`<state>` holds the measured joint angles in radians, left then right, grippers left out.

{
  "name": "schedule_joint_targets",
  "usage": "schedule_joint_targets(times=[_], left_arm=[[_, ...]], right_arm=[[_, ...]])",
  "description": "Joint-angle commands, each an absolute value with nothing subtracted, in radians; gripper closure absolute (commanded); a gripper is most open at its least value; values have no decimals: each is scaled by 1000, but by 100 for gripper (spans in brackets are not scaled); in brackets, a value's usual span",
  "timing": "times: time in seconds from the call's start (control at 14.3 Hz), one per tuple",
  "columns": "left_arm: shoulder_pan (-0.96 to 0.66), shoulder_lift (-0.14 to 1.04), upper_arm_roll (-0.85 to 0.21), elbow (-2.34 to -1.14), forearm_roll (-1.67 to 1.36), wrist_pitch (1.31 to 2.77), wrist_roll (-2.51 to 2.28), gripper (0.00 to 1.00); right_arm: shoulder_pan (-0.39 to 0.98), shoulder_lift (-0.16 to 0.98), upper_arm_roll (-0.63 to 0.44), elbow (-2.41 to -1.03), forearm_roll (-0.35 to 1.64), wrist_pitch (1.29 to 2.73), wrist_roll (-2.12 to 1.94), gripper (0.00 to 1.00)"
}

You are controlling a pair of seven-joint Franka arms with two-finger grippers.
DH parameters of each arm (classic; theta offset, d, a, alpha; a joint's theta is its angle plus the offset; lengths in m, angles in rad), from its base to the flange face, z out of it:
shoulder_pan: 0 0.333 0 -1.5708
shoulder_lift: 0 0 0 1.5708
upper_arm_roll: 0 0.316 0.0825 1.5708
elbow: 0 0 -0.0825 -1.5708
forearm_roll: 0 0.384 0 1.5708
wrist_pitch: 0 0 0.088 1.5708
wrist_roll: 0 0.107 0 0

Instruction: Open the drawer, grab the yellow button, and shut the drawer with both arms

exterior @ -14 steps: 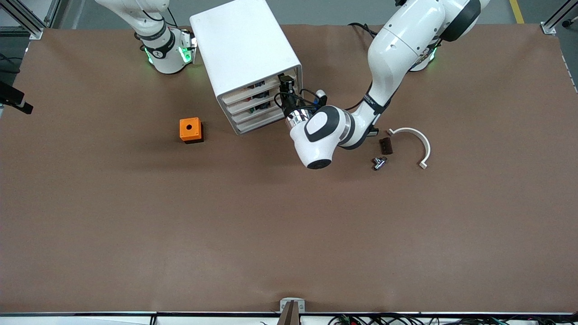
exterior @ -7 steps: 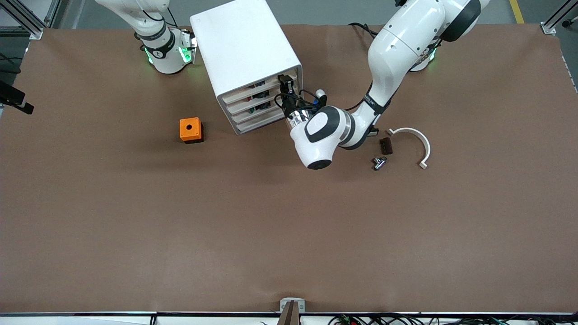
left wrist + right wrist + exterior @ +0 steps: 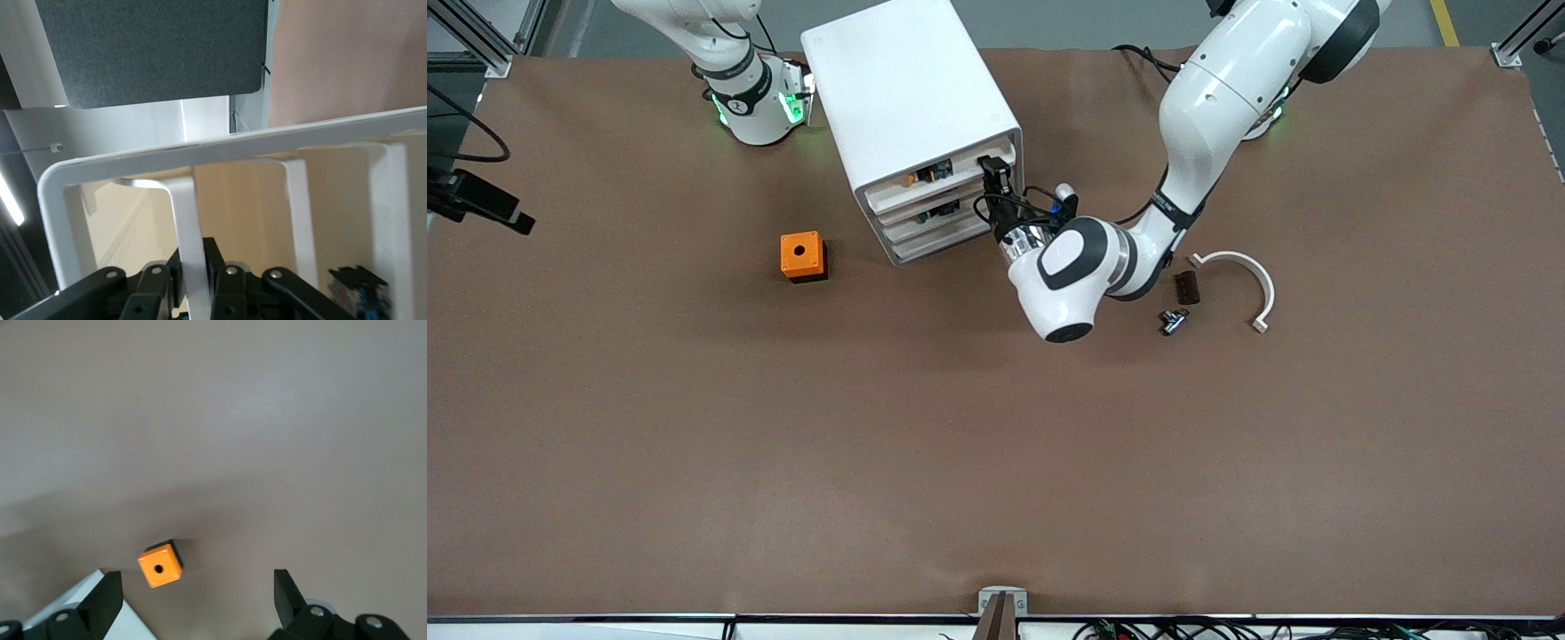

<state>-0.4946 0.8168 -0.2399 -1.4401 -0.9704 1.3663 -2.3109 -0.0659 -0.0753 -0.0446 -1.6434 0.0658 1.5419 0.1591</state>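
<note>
White drawer (image 3: 925, 178) front apparently pinched by left claw (image 3: 996, 178).

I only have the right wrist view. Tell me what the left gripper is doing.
Observer: The left gripper is shut on the handle of the drawer, the cabinet's top one.
Operator: Report how far out it is.
Observer: Only slightly; small parts show inside.
Operator: My right gripper hangs open to the left of the orange box. Name what lies toward the left arm's end.
Observer: A white curved clamp, a dark block, a small metal part.
</note>
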Motion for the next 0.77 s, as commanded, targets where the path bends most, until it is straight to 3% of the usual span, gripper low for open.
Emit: schedule_joint_targets(times=[0.0, 0.7], left_arm=[[-453, 836, -218, -1420, -997, 1371, -2289, 87], [-353, 838, -179, -1390, -1032, 1404, -2281, 80]], right_arm=[[0, -87, -48, -1646, 75, 1523, 312, 0], [332, -72, -46, -1644, 77, 1577, 985, 0]])
